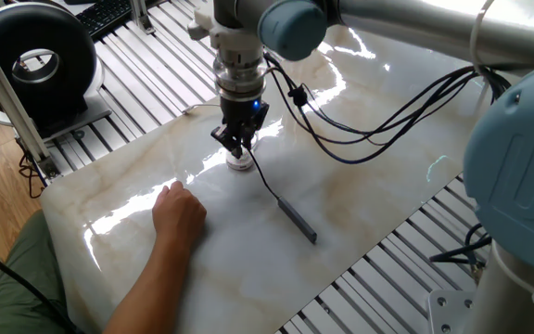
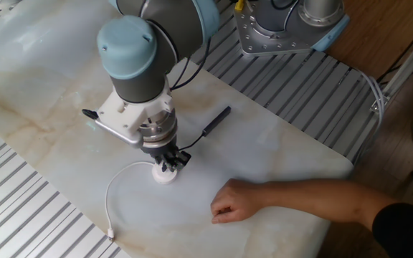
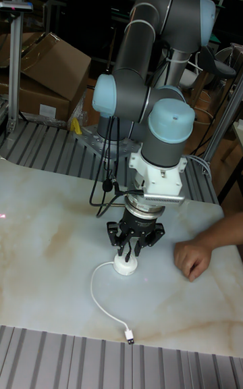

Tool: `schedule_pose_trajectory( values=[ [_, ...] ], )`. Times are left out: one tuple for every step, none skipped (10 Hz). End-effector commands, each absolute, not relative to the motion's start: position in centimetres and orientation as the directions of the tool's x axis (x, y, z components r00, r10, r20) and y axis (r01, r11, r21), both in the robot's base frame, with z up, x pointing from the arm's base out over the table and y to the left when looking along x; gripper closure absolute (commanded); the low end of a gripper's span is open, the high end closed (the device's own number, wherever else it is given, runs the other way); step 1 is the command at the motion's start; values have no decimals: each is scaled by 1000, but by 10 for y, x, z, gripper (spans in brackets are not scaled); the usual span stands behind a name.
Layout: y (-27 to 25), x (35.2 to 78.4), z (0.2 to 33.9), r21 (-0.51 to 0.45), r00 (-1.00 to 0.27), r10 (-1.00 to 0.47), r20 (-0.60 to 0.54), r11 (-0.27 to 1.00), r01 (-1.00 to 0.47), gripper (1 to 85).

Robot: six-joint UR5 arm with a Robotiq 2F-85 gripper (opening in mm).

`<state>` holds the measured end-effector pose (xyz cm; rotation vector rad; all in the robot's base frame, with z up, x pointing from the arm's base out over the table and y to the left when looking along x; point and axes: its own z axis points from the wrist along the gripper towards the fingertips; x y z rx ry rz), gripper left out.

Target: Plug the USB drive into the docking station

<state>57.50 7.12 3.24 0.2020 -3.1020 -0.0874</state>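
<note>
The docking station, a small white round puck, lies on the marble table with its pale wire looping toward the front edge. My gripper hangs just above the puck, fingers pointing down and partly open around the plug end of the USB drive's black cable. The cable runs back to the USB drive's slim grey bar, which lies flat on the table. Whether the plug touches the puck is hidden by the fingers.
A person's hand rests on the table close to the puck. The puck's white wire ends in a connector near the table edge. Black arm cables hang over the marble.
</note>
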Motion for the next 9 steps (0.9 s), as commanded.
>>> schedule_pose_trajectory(
  values=[
    [68, 571, 44, 73, -988, -149, 50, 987, -145, 433],
    [65, 573, 52, 83, -988, -146, 44, 986, -142, 443],
    [58, 571, 64, 94, -987, -153, 40, 984, -148, 443],
    [57, 568, 74, 119, -990, -139, 39, 984, -133, 443],
    [61, 556, 84, 152, -993, -102, 59, 984, -92, 450],
    [58, 538, 93, 158, -993, -57, 100, 987, -41, 510],
    [30, 520, 102, 79, -989, -27, 144, 997, -16, 567],
    [11, 514, 108, 33, -988, 4, 155, 999, 10, 613],
    [-11, 508, 114, -29, -987, 48, 153, 999, 45, 690]
  ],
)
